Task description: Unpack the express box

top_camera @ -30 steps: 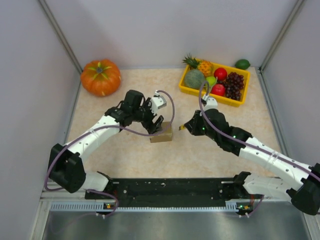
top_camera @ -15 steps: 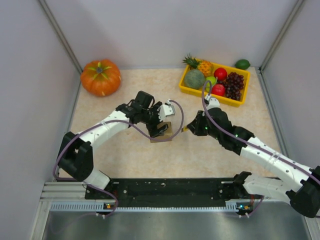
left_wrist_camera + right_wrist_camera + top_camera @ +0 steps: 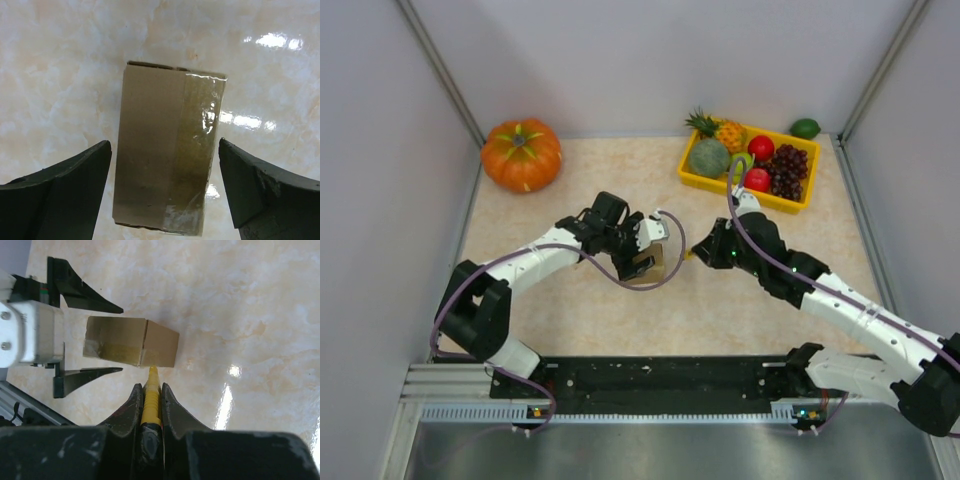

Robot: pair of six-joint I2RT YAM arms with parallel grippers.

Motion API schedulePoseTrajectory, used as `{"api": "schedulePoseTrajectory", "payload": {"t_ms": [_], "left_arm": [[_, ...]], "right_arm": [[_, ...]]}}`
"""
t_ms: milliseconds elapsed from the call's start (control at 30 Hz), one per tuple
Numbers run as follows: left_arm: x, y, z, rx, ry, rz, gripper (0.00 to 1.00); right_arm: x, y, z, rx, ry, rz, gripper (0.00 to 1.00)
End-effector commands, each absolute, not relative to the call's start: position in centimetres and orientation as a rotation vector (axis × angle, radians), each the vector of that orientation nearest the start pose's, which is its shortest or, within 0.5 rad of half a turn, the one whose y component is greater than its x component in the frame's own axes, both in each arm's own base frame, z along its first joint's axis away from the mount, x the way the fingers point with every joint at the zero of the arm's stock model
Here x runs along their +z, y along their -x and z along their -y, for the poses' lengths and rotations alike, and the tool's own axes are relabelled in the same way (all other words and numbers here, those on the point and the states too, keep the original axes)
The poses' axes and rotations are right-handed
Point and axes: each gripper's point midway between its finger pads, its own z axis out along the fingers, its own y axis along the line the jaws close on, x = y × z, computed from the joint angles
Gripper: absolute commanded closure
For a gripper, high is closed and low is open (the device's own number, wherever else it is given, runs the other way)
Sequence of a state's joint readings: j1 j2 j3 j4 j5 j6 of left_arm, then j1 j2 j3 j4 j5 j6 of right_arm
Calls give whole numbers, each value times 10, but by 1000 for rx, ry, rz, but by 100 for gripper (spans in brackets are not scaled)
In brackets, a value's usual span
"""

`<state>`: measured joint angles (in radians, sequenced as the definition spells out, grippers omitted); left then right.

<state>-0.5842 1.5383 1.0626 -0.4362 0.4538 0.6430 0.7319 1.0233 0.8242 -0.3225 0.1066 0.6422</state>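
The express box [image 3: 167, 150], a small brown carton sealed with clear tape, lies on the marble table. My left gripper [image 3: 165, 145] is open and straddles it, with a dark finger on each side and a gap to both. In the top view this gripper [image 3: 645, 250] covers most of the box [image 3: 659, 262]. My right gripper [image 3: 150, 387] is shut on a yellow-tipped tool [image 3: 150, 400]. The tool's tip is in the air, a little short of the box. In the top view the right gripper [image 3: 700, 252] is just right of the box.
An orange pumpkin [image 3: 522, 154] sits at the back left. A yellow fruit tray [image 3: 705, 185] with pineapple, grapes and apples is at the back right, with a lime [image 3: 805, 128] behind it. Grey walls close in both sides.
My left gripper came down over the box, its jaws opening a little wider. The right gripper hardly moved.
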Motion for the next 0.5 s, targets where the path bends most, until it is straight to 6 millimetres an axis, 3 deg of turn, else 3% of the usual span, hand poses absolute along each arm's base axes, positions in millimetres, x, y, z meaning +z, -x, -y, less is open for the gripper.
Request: {"api": "schedulePoseTrajectory", "payload": {"t_ms": [0,200,467], "left_arm": [[101,-295,256,-483,-1537,-1818,9],[104,-300,257,-452,-1517,-1774,23],[94,-295,251,-448,-1523,-1816,52]], "right_arm": [[205,-254,-234,765,-4,-2119,100],[208,-257,-240,820,-26,-2075,100],[210,-271,-250,853,-43,-2011,100]]}}
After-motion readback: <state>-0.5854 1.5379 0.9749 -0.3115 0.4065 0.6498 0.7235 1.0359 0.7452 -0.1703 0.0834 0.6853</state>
